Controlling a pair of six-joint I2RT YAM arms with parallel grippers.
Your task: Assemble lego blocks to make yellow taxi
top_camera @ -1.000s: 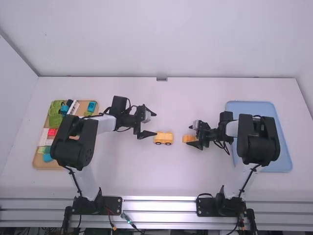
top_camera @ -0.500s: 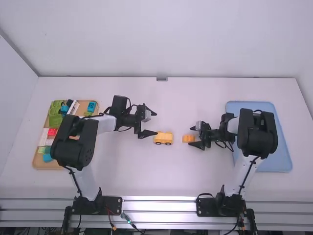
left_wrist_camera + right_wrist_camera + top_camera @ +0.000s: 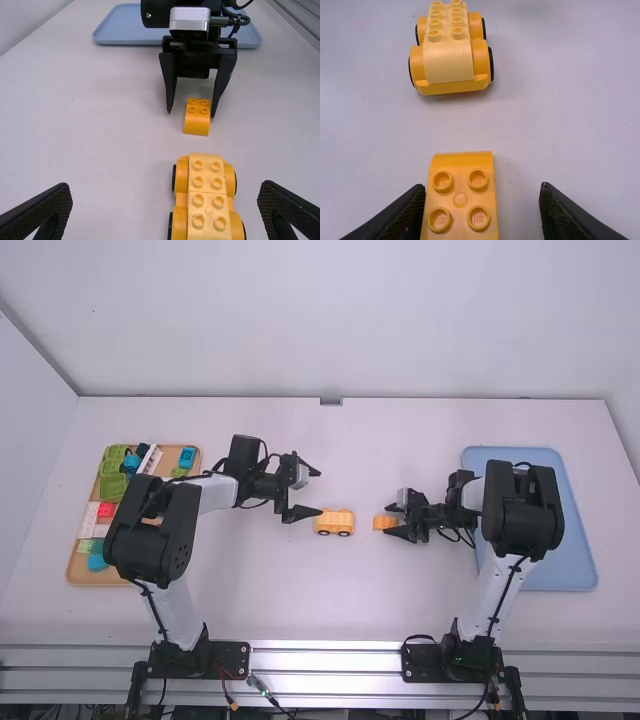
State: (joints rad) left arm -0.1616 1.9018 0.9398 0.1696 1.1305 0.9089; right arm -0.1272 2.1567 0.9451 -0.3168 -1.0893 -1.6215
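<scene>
We're prob at the pick step for the loose block (image 3: 460, 195): R grip (image 3: 484, 187) is down around it, fingers apart, not clenched. Block sits upright on the table (image 3: 330, 610), studs up, btwn those fingers but off-centre: one finger is right at its side (touching or just beside, can't tell), w/ a clear gap to the other. L grip (image 3: 318, 492) is released too, nothing grasped, near the car (image 3: 207, 195). Car stands on its wheels btwn the two arms, in line w/ the block and a bit apart from it.

Next we prob need to centre R grip, close square on the block, lift, then seat it on the car's top studs. Risk: if we close off-centre, the block could skid or twist. L grip could steady the car for the press, if req'd.

View diffs: R wrist view gives us the uneven finger gap and the block's 4 studs close up. L wrist view gives the car's stud rows from above, w/ R grip's fingers astride the block farther off. High view gives overall layout, incl. the parts tray (image 3: 88, 575) under L arm (image 3: 175, 530) w/ green, red, white and blue pcs on it.
</scene>
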